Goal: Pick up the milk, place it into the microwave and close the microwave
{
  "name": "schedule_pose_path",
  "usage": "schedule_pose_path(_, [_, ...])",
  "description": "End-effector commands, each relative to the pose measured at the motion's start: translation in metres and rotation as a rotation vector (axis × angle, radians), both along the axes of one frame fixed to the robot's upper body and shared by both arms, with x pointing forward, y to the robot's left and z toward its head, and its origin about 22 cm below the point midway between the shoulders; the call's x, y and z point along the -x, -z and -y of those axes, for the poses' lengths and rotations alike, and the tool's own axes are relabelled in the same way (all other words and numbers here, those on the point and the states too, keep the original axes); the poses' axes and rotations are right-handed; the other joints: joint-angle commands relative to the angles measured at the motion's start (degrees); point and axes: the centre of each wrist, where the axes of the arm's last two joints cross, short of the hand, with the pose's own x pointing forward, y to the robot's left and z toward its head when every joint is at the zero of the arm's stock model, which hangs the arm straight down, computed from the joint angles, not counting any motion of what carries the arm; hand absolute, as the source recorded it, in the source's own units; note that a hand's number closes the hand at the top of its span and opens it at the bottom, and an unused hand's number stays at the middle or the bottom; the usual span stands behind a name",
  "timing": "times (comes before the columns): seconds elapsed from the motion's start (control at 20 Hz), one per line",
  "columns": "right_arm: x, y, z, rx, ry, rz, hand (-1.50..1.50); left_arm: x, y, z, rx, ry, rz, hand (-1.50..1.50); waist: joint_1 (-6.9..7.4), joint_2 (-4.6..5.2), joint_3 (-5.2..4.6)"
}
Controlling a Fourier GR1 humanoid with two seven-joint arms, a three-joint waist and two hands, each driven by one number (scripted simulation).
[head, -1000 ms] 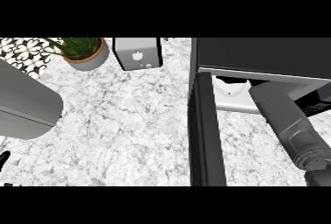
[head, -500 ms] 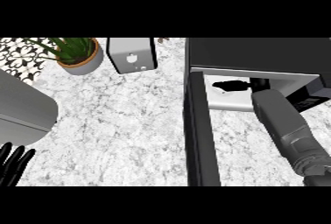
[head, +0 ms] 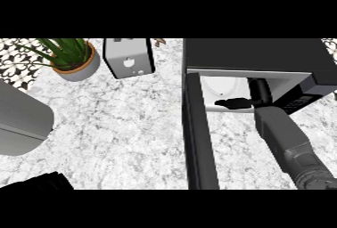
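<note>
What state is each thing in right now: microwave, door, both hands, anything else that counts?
Black microwave: open, white interior showing.
Black microwave door: swung fully open, edge toward the camera.
Right hand: reached inside the microwave cavity; fingers hidden.
Left hand: low at the view's bottom-left edge, fingers unclear.
Milk: not visible, cannot tell.
Green potted plant: upright.
Silver toaster: upright on the counter.
</note>
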Motion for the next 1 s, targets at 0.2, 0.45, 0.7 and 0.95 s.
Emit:
schedule_pose_path(0.2, [0.040,0.040,0.028,-0.158,-0.081,-0.061,-1.50,-0.011,0.000,0.039,0.002,0.055,-0.058,1.50,-2.77,-0.89,0.07])
schedule_pose_path(0.45, [0.072,0.066,0.039,-0.147,-0.085,-0.075,-1.50,-0.006,0.009,0.053,0.002,0.102,-0.084,1.50,-3.23,-1.19,0.00])
schedule_pose_path(0.7, [0.102,0.081,0.056,-0.157,-0.081,-0.092,-1.50,-0.023,0.002,0.079,-0.073,0.161,-0.077,1.50,-3.97,-1.28,-0.01])
schedule_pose_path(0.95, [0.138,0.091,0.072,-0.153,-0.035,-0.081,-1.50,-0.044,0.009,0.110,-0.096,0.178,-0.041,1.50,-3.95,-1.08,-0.03])
